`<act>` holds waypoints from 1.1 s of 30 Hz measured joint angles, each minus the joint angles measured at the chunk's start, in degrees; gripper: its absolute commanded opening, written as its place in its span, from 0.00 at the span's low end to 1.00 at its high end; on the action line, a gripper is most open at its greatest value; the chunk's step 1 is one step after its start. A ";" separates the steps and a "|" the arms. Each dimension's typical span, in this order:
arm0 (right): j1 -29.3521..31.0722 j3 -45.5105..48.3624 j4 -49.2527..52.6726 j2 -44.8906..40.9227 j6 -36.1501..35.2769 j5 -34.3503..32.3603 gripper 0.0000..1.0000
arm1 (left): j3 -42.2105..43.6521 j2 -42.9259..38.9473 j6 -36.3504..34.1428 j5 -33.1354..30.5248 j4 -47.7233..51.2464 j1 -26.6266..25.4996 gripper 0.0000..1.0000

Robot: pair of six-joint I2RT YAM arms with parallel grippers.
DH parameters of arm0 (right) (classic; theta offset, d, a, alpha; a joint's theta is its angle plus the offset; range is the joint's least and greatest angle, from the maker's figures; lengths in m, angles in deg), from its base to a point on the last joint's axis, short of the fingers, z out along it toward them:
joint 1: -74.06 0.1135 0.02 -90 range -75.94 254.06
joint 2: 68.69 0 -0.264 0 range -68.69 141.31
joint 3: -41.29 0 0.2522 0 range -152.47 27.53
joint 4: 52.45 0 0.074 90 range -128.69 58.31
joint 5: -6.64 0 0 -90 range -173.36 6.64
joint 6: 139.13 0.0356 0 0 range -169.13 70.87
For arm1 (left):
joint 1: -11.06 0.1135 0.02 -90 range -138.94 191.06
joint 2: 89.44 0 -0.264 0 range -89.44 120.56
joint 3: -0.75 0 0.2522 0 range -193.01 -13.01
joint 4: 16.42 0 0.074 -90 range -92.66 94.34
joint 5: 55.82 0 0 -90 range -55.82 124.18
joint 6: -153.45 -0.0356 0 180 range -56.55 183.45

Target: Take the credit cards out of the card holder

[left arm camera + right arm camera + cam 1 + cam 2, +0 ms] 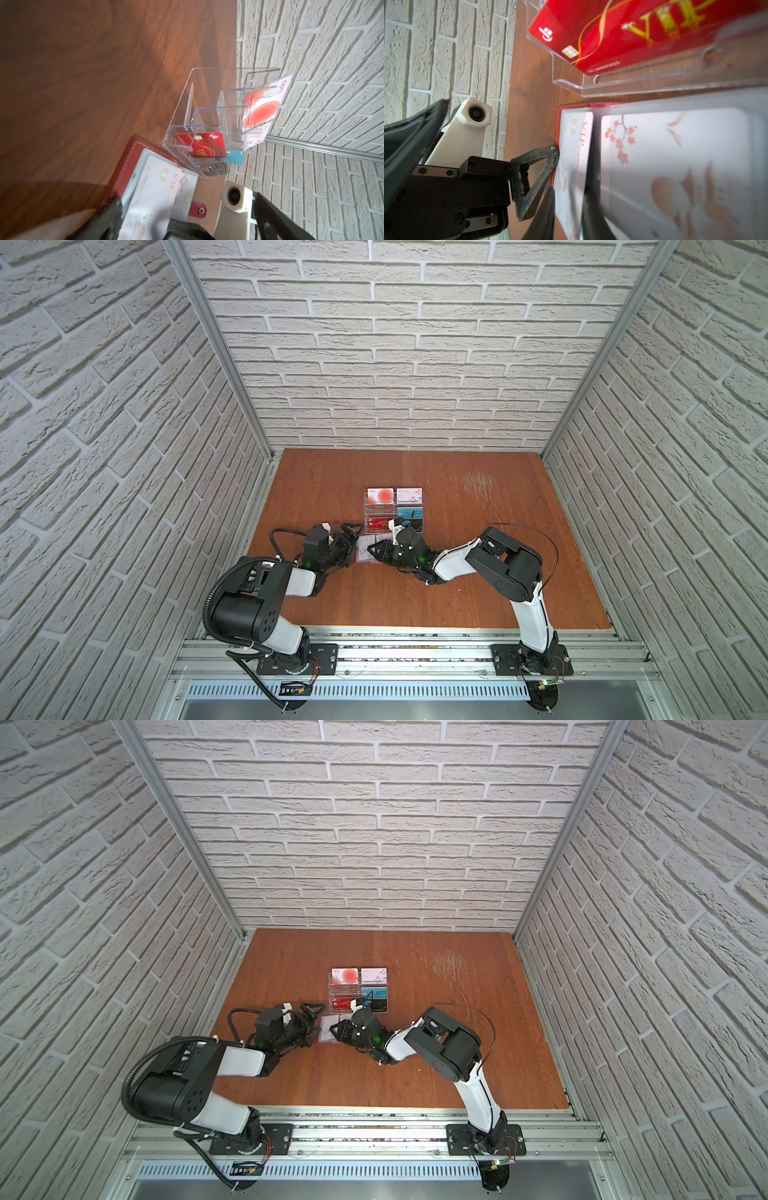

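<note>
- Landmark: a clear acrylic rack (375, 512) (187, 104) stands on the wooden table (457, 580).
- The card holder (374, 540) (326, 1038) lies open and flat just beside the rack's lowest tier, on the side facing the arm bases. Its red cover is down and its clear sleeves are up.
- Cards in the holder: the white VIP card (577, 135) sits in the sleeve on the left arm's side. The blossom card (675, 155) sits in the sleeve on the right arm's side. The blossom card is inside its sleeve; the white VIP card is partly out, its inner edge tilted up.
- Cards in the rack: the red VIP card (207, 145) is in the lowest tier. The teal card (409, 512) is one tier up, in the neighbouring column. The red-circle card (380, 495) and the small-marks card (409, 494) stand side by side in the top tier.
- Left gripper (354, 545): the jaws are spread wide with nothing between them. One fingertip (554, 151) touches the holder's red edge. The other finger is near the rack's lowest tier, clear of the holder.
- Right gripper (371, 551): it is low over the holder's sleeves, on the base side of the rack, pointing toward the left gripper. Its fingers are blurred in the wrist view. The jaws are still a little apart, not pinched on a sleeve.
</note>
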 measured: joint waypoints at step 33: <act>-0.90 2.01 1.14 -2.82 -1.22 0.37 0.07 | 0.42 -0.37 -0.55 0.00 0.09 0.11 0.98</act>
